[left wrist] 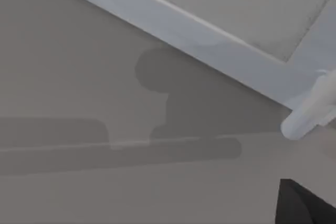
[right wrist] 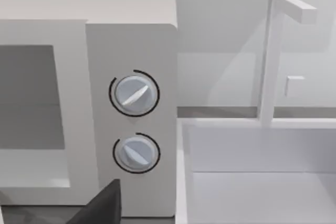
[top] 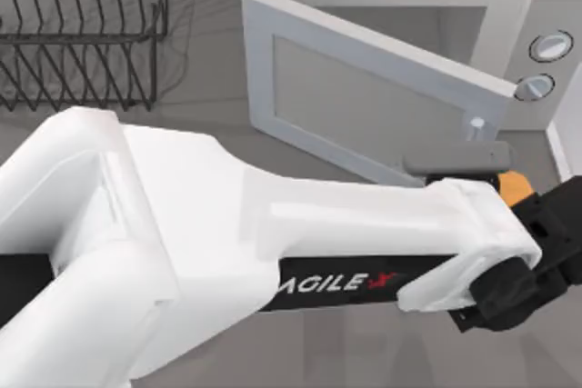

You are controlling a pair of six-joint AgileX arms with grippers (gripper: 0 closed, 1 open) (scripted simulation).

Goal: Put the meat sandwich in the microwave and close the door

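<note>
The left arm was stretched right across the table, its left gripper ending up at the right side, just in front of the door's free edge. I'd guess it went that far because the meat sandwich sat there — one orange bun, mostly tucked behind the wrist, just below the handle. Couldn't tell how wide the fingers were or whether they had anything.

The door stood swung out at an angle, so the microwave cavity was open and ready for loading. That's probably why nobody had pushed it shut yet.

The right gripper hung back near the front of the microwave's knob panel.

Count: one sandwich, one microwave, one door with one bar handle, two knobs — plus one wire rack at the back left and one sink beside the microwave.
</note>
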